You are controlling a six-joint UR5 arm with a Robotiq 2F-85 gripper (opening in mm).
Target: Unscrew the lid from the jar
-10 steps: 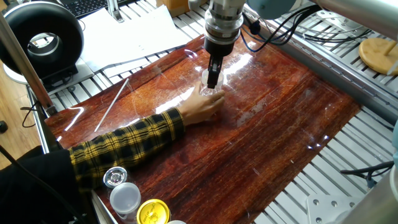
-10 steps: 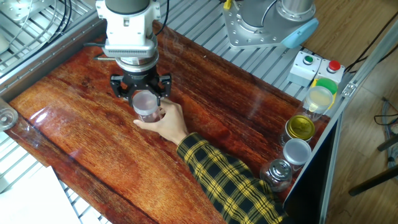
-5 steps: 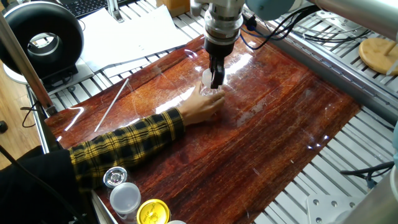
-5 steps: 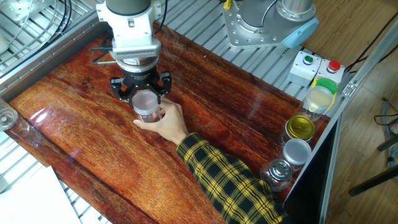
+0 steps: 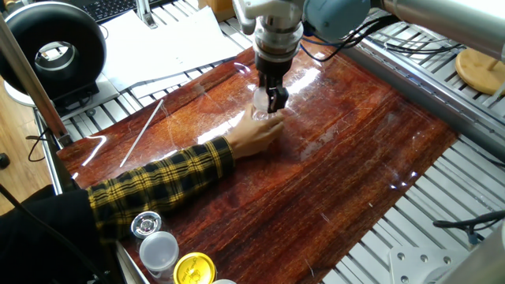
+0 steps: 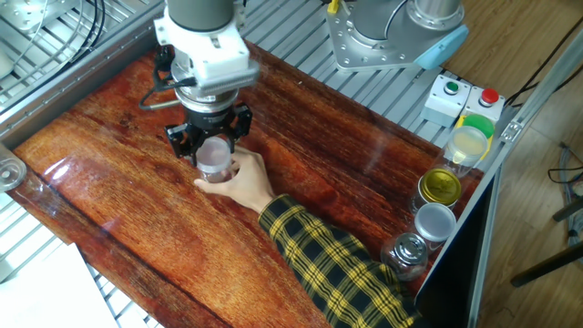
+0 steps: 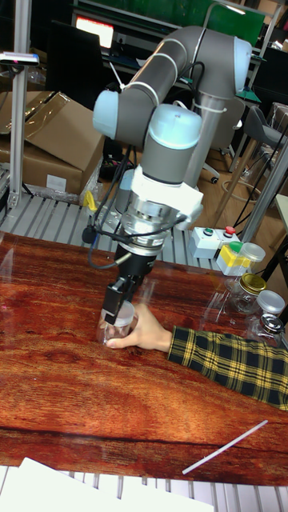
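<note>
On the left side of the shiny red-brown wooden table (image 6: 109, 200), the robot's black two-finger gripper (image 6: 210, 146) points straight down. Its two fingers are pressed onto the sides of the small round see-through white plastic lid (image 6: 213, 152), pinching it. The lid sits on top of the small clear plastic jar (image 6: 217, 169), and the jar stands upright on the table. I cannot tell if the lid is loose or tight.

A person's bare hand (image 6: 244, 180) wraps around the bottom of the jar and touches it. The arm goes to the right in a yellow and black checked sleeve (image 6: 337, 264).

Far to the right, at the table's edge, stand other jars: a jar with a shiny gold metal lid (image 6: 441, 187), a frosted jar with a white lid (image 6: 434, 221), and a clear glass jar with a silver lid (image 6: 405, 252). They are well apart from the gripper.
</note>
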